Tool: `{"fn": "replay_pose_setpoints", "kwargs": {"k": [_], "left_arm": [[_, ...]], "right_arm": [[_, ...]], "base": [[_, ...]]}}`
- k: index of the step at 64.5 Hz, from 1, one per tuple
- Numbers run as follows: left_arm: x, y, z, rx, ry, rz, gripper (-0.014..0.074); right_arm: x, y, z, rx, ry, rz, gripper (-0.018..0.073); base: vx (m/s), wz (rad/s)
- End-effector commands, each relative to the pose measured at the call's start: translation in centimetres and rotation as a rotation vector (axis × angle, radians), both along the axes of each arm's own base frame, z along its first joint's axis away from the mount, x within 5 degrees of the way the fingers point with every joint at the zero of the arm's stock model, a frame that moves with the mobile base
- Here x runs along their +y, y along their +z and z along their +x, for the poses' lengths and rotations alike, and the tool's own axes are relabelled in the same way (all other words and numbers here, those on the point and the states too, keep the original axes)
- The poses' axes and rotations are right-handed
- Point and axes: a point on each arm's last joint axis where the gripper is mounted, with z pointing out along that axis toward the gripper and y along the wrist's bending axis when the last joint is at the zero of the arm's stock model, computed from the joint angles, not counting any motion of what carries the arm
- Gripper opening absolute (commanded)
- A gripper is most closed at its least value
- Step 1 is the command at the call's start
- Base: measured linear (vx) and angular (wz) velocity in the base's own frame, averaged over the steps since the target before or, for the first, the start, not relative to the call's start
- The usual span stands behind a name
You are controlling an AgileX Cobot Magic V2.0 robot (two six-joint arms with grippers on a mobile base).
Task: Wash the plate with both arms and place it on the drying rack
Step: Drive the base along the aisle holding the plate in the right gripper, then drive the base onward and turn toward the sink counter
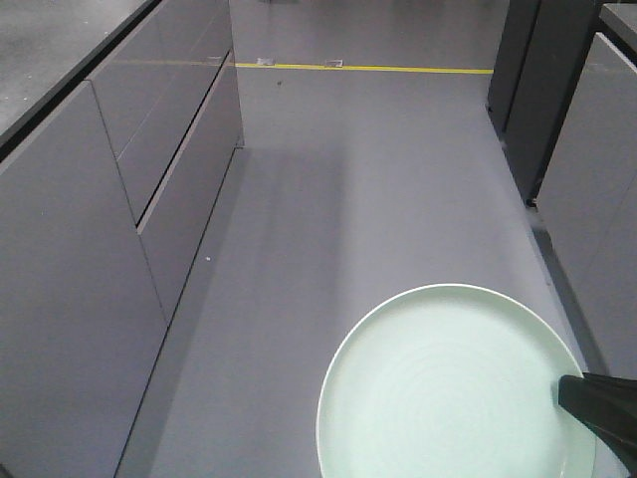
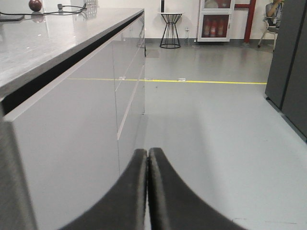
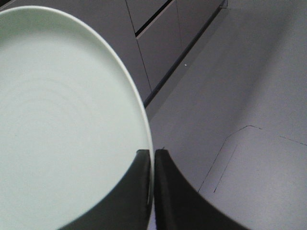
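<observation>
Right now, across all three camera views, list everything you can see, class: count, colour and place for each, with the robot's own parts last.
floor: one, grey, throughout.
line: one, yellow, across the floor, far end.
cupboards: one row, grey, left side.
counter: one, grey, over the cupboards.
tall units: dark grey, right side; count unclear.
wire stand: one, black, by the far wall.
round thing: one, dark red, far end of counter.
plate: one, pale green, held over the floor.
left gripper: one, black, shut, empty.
right gripper: one, black, shut on the plate's rim.
</observation>
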Motion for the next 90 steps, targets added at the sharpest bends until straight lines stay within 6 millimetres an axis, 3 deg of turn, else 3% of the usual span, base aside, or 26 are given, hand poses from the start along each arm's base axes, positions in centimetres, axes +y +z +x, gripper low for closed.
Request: {"fn": "replay_pose_setpoints", "kwargs": {"k": [1,90], "left_arm": [[-0.1,1.74,-0.17,-0.114,-0.012,-0.012,-0.0006],[-0.1,1.74,-0.17,-0.114,-0.012,-0.012,-0.0006]], "right_arm": [[0.01,1.25,0.29,-0.055,-0.024,0.043,-0.0001],[0.01,1.25,0.29,-0.055,-0.023,0.042,-0.0001]], "base": [[0.32,-0.08],[0.33,-0.08]]}}
